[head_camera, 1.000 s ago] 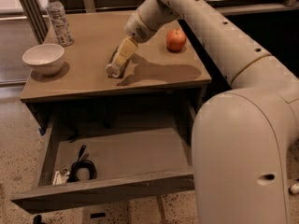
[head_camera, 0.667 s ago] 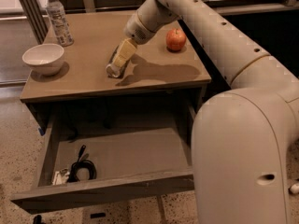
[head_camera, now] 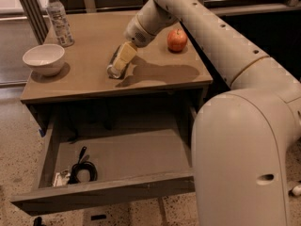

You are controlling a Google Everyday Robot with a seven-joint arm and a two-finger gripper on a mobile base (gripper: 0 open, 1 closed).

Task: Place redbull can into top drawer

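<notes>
The redbull can lies on its side on the table top, near the middle, its silver end pointing toward the front. My gripper reaches down from the right and is still open just above the can, covering most of it. The top drawer is pulled out wide below the table's front edge, and its floor is mostly bare.
A white bowl stands at the table's left. A clear water bottle stands at the back left. A red apple sits to the right of the gripper. A black coiled cable lies in the drawer's left front corner. My arm and base fill the right side.
</notes>
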